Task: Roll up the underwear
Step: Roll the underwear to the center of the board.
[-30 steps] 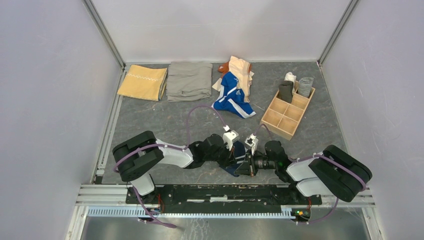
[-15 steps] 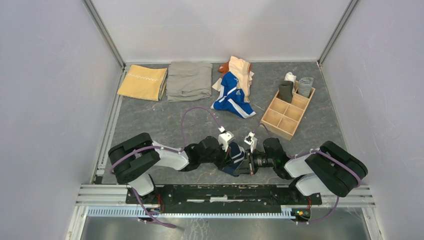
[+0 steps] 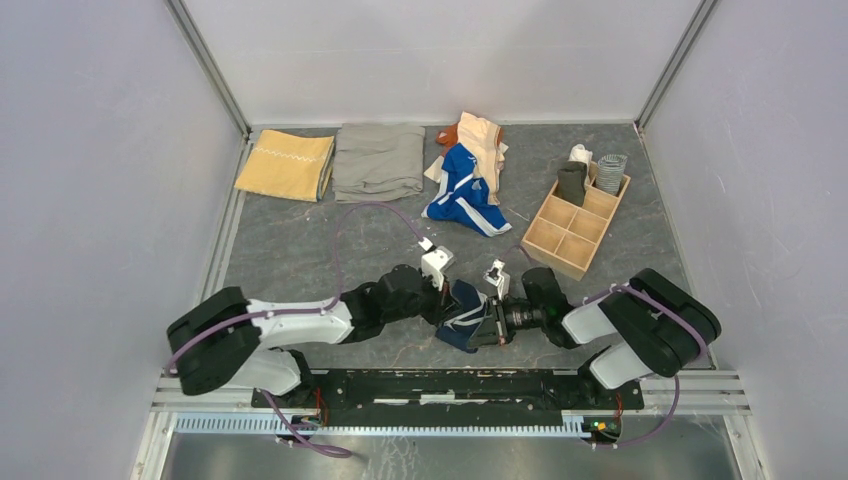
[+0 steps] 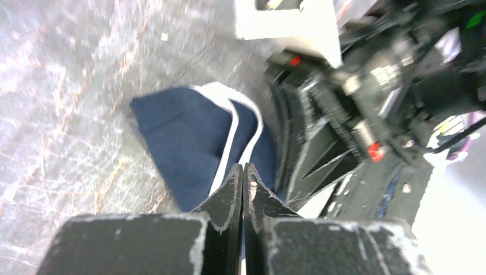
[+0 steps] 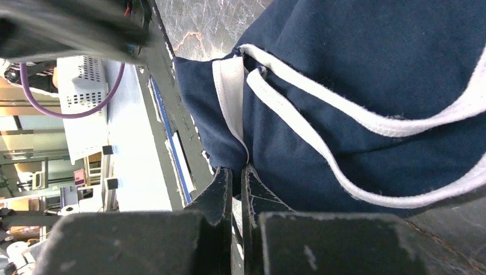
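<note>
Rolling step on 1 piece: navy briefs [image 3: 460,312] sit lower centre of top view, only right gripper [image 5: 235,171] pinching its white-trimmed edge, left gripper shut and empty above the cloth. Next likely: turn edge over evenly, 2 arms together.

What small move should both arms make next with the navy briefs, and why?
Probably lower the left arm to grip the cloth, then ease them apart to spread the navy briefs flat on the table: only the right end effector is shut on an edge, the left end effector is shut but empty above the cloth, and the cloth lies bunched.
</note>
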You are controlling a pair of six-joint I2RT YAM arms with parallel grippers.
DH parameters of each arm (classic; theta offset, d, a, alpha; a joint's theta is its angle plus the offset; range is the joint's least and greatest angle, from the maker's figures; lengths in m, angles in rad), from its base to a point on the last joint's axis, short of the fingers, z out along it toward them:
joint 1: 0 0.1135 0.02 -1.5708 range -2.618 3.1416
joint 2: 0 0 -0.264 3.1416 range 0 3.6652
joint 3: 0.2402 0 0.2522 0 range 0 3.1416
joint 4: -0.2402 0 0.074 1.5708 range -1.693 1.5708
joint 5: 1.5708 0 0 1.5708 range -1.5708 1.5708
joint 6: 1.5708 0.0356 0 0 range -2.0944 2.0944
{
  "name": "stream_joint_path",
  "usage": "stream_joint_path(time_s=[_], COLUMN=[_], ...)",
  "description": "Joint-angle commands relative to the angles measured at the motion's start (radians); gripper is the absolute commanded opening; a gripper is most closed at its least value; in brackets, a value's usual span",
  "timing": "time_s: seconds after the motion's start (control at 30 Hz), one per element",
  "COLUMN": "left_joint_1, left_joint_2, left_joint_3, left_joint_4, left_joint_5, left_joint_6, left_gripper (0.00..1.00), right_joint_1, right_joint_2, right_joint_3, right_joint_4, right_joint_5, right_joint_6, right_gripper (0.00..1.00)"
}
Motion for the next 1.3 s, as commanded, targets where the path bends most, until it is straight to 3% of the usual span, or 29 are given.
stream_joint_path(time_s=[0.0, 0.33, 0.73, 1.13, 1.27], left_joint_1=[-0.004, -0.124, -0.125, -0.123, -0.124], left_joint_2=[-0.127, -0.124, -0.031, 0.050, 0.091], left_joint_3=[-0.008, -0.119, -0.147, -0.164, -0.167], left_joint_4=[-0.041, 0.047, 0.173, 0.178, 0.183], left_joint_5=[-0.037, -0.040, -0.048, -0.180, -0.183], left_joint_6=[0.006, -0.014, -0.050, -0.084, -0.093], left_gripper=[0.02, 0.02, 0.02, 0.02, 0.02], right_joint_1=[-0.009, -0.039, -0.061, -0.065, -0.065], right_joint_2=[0.055, 0.090, 0.107, 0.099, 0.075], right_joint_3=[-0.002, 0.046, 0.045, 0.050, 0.064], right_joint_4=[-0.200, -0.279, -0.289, -0.307, -0.343], right_joint_5=[0.098, 0.095, 0.084, 0.084, 0.094], right_joint_6=[-0.056, -0.093, -0.115, -0.128, -0.144], right_gripper=[0.00, 0.00, 0.00, 0.00, 0.06])
